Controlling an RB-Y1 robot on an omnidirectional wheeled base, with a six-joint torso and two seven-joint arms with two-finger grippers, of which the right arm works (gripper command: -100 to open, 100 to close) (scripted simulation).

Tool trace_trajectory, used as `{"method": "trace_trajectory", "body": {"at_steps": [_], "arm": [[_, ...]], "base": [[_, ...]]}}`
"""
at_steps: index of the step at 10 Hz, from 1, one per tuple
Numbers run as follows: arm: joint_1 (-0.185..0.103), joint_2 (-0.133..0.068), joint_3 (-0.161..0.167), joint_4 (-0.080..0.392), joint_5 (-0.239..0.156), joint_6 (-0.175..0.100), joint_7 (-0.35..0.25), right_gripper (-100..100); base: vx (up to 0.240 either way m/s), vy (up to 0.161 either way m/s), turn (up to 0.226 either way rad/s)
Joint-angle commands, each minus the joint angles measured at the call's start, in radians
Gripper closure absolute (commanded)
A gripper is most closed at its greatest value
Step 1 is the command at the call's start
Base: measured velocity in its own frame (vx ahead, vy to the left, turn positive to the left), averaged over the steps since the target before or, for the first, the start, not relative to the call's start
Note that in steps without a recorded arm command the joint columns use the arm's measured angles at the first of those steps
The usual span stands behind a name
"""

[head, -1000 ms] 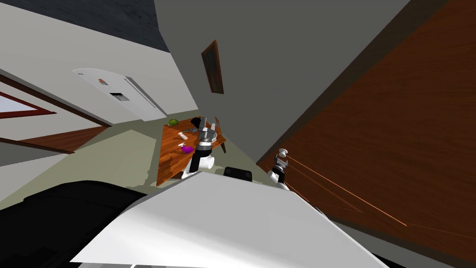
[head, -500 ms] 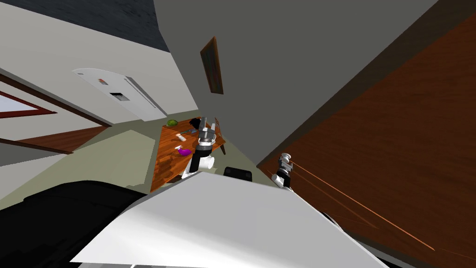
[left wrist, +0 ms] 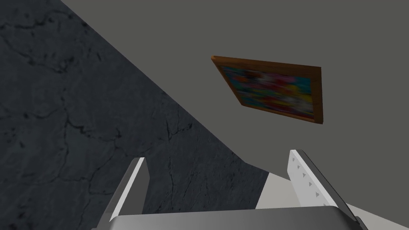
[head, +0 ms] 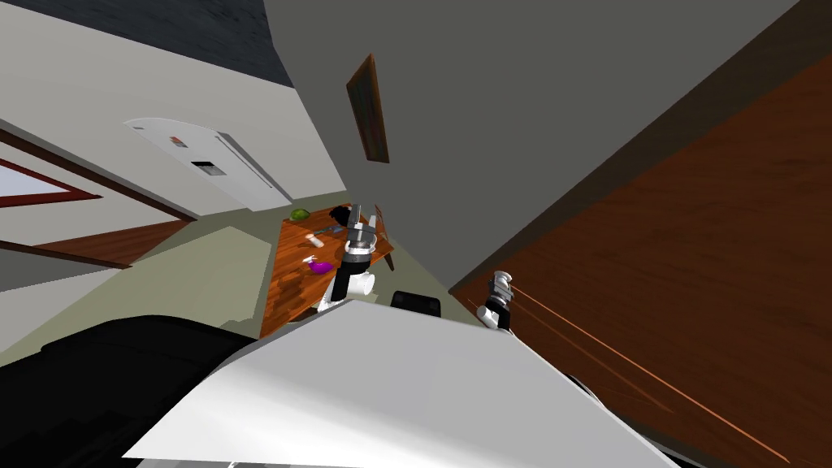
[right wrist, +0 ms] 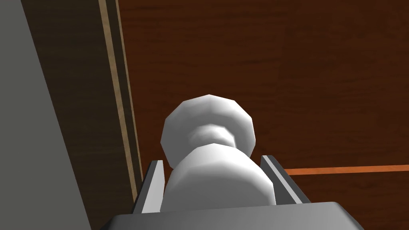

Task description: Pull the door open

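Head view: the brown door point(head: 691, 244) fills our right side, next to the grey wall point(head: 487, 122). The right gripper point(head: 500, 283) is up against the door's near edge, low and just ahead of us. A wooden table point(head: 288, 276) with small bits on it stands well apart to the front-left. Right wrist view: a white knob point(right wrist: 207, 127) sticks out of the door, close beside the door frame point(right wrist: 120, 100). The fingers point(right wrist: 153, 183) are clamped on either side of its fat outer bulb, with the narrow neck and back plate beyond the tips. The door looks hardly off the frame, if at all, so we judge the pull as only begun. To do it well, keep the squeeze firm, since thin blades on a round bulb can slide off, and pull along the door's swing, not straight back. The knob sits by the frame, so the hinges are prob. on the far edge. Let wrist and base follow that arc, and watch the elbow vs. the wall. Left wrist view: the left gripper point(left wrist: 217, 155) is raised in front of us w/ fingers spread wide and nothing between them. It's idle and best kept out of the door's path.
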Motion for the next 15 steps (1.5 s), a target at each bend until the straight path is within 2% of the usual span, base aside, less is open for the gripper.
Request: {"method": "trace_trajectory", "body": {"at_steps": [1, 3, 6, 11, 13, 15], "arm": [[0.001, 0.001, 0.0, 0.0, 0.0, -0.001, -0.001, 100], [0.001, 0.001, 0.0, 0.0, 0.0, -0.001, -0.001, 100], [0.004, -0.003, 0.03, -0.013, 0.018, 0.006, -0.016, 100], [0.011, -0.014, 0.103, -0.047, 0.061, 0.015, -0.06, 100], [0.018, -0.016, 0.103, -0.054, 0.061, 0.019, -0.059, 100], [0.028, -0.023, 0.133, -0.068, 0.077, 0.018, -0.077, 100]], "base": [[-0.012, 0.003, 0.005], [-0.003, 0.001, 0.0], [-0.174, 0.011, 0.051], [-0.245, 0.015, 0.063], [-0.157, 0.016, 0.026], [-0.181, -0.001, 0.052]]}}
